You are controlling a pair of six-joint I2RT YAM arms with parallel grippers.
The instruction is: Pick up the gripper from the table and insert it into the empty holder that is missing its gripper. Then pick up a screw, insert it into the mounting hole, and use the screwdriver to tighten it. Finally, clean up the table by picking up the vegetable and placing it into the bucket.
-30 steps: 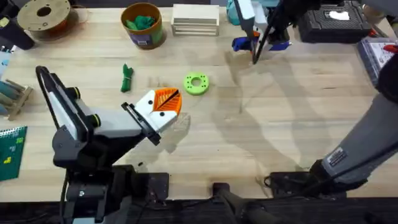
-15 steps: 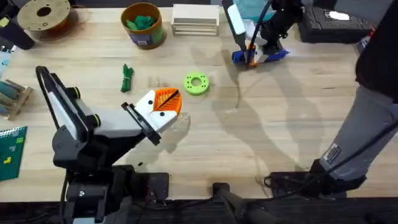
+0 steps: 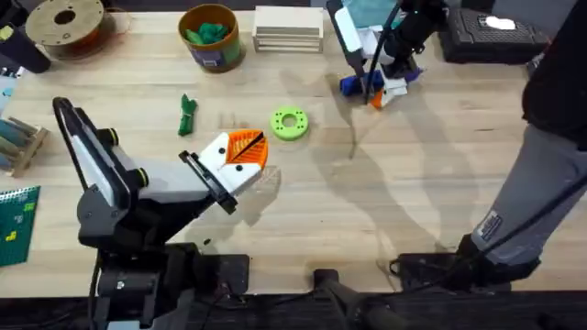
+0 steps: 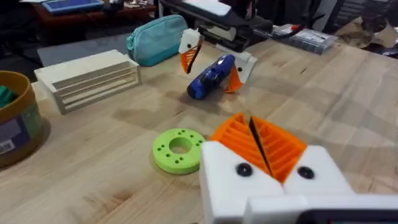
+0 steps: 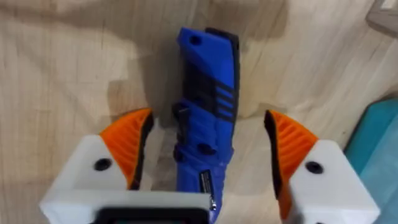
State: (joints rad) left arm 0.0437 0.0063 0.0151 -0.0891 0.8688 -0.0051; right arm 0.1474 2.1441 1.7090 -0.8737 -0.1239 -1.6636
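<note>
The right arm reached far across the desk (image 3: pixel 431 183), its tool (image 5: pixel 208 146) spread wide astride the screwdriver (image 5: pixel 205 112) lying flat there. The left tool (image 3: pixel 240 158), pressed together, rested mid-desk.

Wide light wooden plank table (image 3: pixel 303 211). Along the far edge, left to right: brown filament spool (image 3: pixel 66 26) at the far-left corner, round yellow-ochre bucket (image 3: pixel 210 37) with green contents, stack of pale wooden slats (image 3: pixel 288 29), bright blue pen-shaped screwdriver (image 3: pixel 359 82) lying flat, black case (image 3: pixel 495 35) at the far-right corner. Toward the middle: dark green slender vegetable bundle (image 3: pixel 187 115), with a lime-green plastic ring (image 3: pixel 290 123) well apart to its right.
</note>
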